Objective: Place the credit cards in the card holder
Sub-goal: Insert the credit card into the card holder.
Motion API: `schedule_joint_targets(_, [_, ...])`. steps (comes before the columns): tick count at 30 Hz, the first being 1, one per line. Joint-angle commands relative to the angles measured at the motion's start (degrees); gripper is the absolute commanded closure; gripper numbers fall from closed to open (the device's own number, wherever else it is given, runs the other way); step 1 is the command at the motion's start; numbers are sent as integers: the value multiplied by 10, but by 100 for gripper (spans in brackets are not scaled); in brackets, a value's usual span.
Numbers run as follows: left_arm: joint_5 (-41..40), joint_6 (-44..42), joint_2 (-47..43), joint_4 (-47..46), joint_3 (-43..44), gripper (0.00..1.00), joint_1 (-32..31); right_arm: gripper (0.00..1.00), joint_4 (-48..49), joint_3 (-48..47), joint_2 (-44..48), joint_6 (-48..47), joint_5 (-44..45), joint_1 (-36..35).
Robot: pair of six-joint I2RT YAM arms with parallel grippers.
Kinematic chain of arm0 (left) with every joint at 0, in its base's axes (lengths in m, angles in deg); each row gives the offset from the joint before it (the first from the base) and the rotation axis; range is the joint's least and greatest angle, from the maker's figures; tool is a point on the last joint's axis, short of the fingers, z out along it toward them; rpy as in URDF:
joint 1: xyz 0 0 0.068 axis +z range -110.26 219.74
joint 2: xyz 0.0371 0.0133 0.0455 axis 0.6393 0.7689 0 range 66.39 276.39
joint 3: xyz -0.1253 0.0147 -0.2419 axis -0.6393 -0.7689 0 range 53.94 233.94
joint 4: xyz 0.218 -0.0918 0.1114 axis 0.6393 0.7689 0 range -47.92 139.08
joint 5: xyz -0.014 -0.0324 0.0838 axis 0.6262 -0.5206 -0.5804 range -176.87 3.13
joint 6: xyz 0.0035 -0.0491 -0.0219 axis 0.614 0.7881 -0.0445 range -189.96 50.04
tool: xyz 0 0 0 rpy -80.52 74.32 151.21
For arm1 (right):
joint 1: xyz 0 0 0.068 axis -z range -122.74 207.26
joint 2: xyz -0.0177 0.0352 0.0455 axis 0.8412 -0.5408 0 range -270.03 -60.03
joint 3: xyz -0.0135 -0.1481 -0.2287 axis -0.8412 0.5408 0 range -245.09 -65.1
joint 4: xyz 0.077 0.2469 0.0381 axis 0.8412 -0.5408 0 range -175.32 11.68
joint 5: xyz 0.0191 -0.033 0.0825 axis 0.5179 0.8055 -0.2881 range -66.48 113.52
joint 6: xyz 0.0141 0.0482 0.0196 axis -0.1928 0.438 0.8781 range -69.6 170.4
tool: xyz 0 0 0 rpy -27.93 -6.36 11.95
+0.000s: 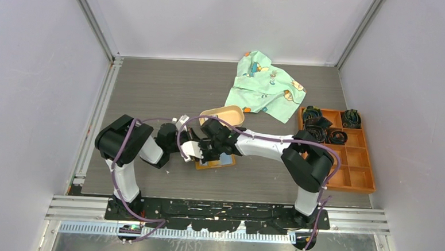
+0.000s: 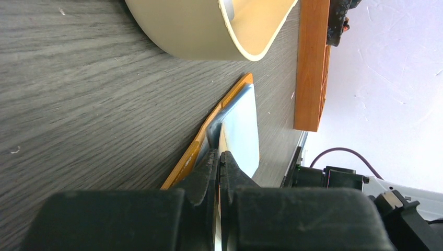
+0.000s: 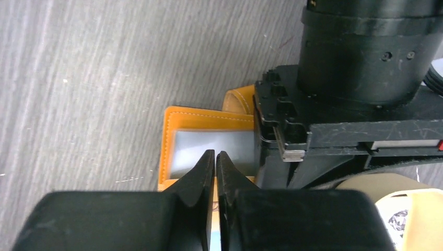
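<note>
Credit card (image 2: pixel 222 137) pinched edge-on in left end effector (image 2: pixel 220 155), hidden from overhead

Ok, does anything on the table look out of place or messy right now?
Only the green patterned cloth stands out: it lies crumpled at the back of the table, just behind the oval tray. Nothing looks spilled or damaged.

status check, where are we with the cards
Left gripper shut on a credit card, edge-on at the card holder. Right gripper shut over it, pinch unclear. Oval tray beside, not blocking.
</note>
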Motion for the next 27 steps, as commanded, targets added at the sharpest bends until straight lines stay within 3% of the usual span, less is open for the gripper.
schedule_joint_targets(1, [-3,-28,3,12,3,98,2,89,52,-23,-7,-12,32,-4])
schedule_joint_targets(13, [-1,-28,3,11,1,94,4,89,40,-27,-26,-21,58,-7])
schedule_joint_targets(27, [-2,-27,-9,25,-3,81,6,90,39,16,8,-10,103,-3])
